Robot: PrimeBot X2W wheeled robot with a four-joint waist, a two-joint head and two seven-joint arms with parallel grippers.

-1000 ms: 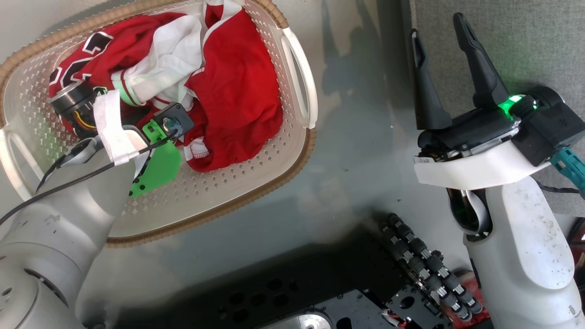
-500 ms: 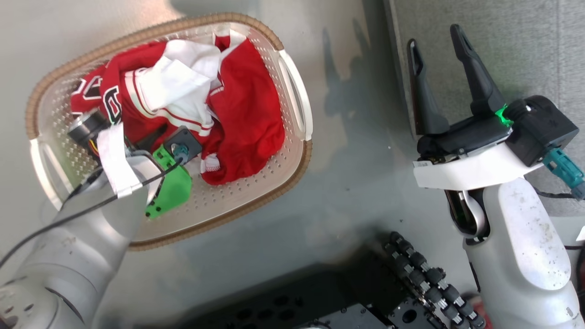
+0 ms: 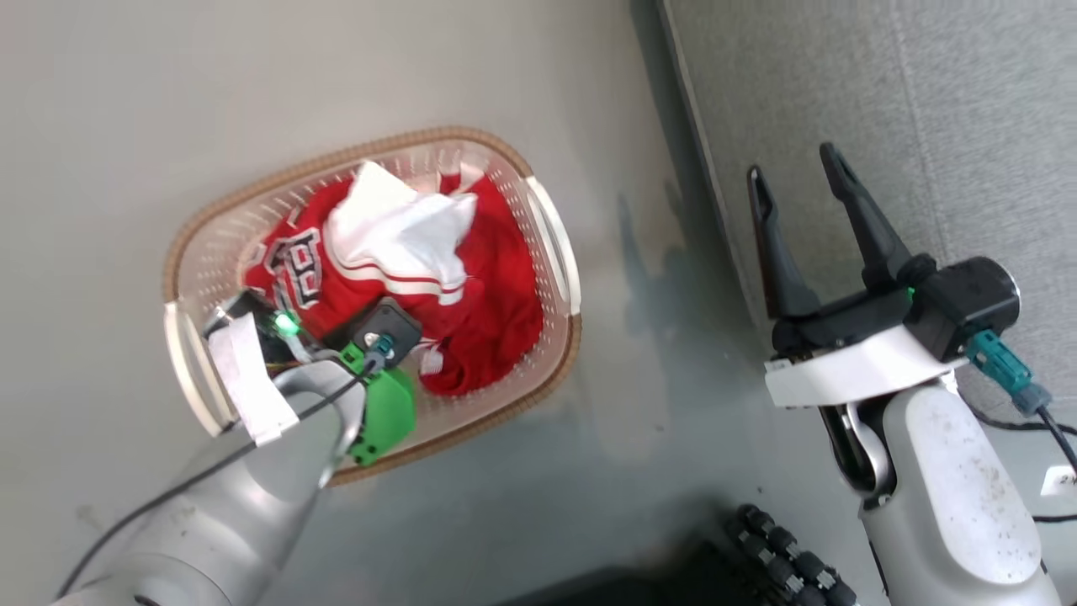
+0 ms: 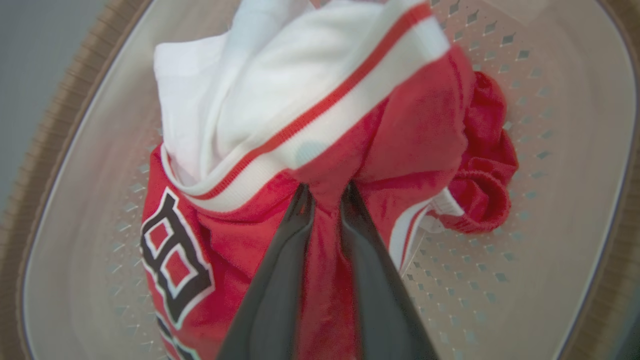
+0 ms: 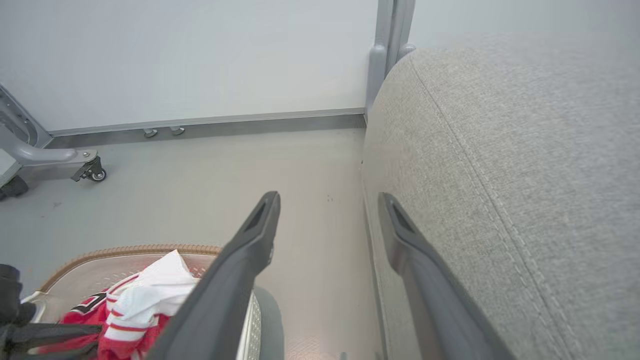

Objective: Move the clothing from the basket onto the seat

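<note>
Left pincer (image 4: 327, 192) pinches a fold of the red jersey (image 4: 240, 235), its two dark fingers pressed close with cloth between them and their tips buried in the fabric. From the head view that pincer is hidden under its own wrist and a green mount. The jersey lies bunched in the basket (image 3: 555, 248), white lining turned outward; its black lettering is cut off by folds, so only part of a character can be read. A plain red piece (image 4: 485, 165) sits crumpled beside it, touching it, with much of it tucked under the jersey. The left wrist view is soft with blur near the white trim. The basket rests on the pale floor (image 3: 252, 67), near the grey seat (image 3: 883, 101) with a strip of floor between them; the seat runs out of frame at the top and right. Right pincer (image 3: 793, 164) hovers spread wide and empty over the seat's edge, well apart from the basket.
</note>
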